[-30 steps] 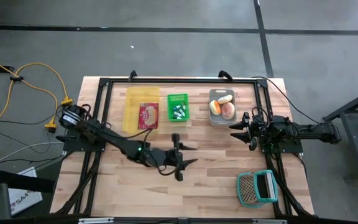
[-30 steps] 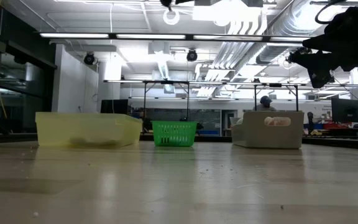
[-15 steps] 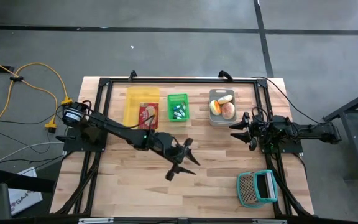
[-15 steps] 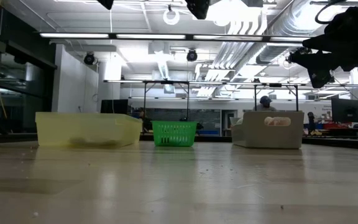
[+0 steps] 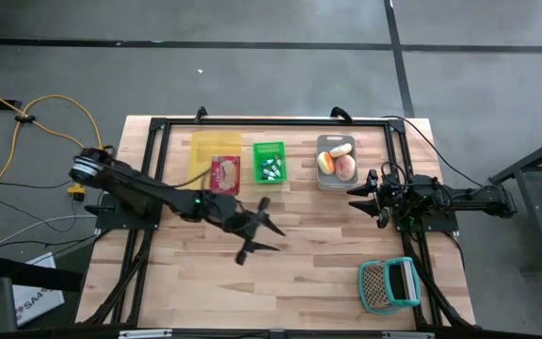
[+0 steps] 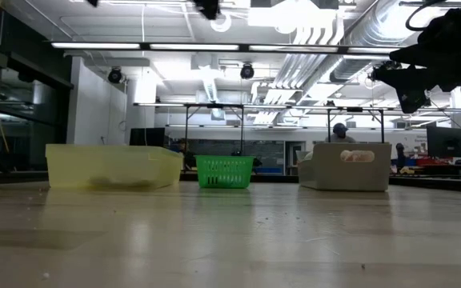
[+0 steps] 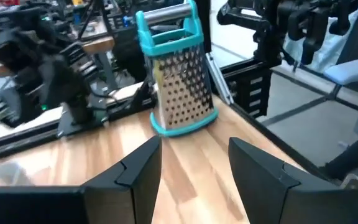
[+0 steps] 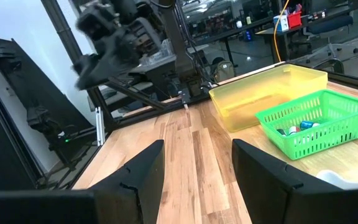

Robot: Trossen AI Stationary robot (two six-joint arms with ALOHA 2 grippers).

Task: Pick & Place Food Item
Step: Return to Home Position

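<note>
Wooden counter (image 5: 327, 254), teal-framed grater (image 5: 390, 284) standing near its near right corner, left claw (image 5: 273, 237) released above the counter's middle, right claw (image 5: 352, 200) released by the right edge, far row of yellow bin (image 5: 200, 155) holding a red packet (image 5: 225, 175), green basket (image 5: 269, 144), gray bin (image 5: 337, 138) holding the donuts (image 5: 345, 168)

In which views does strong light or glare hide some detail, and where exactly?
Low view: the ceiling lights burn white, a sheen lies on the table, the right gripper is a dark silhouette. High view: even light, no glare; the left gripper shows plainly.
</note>
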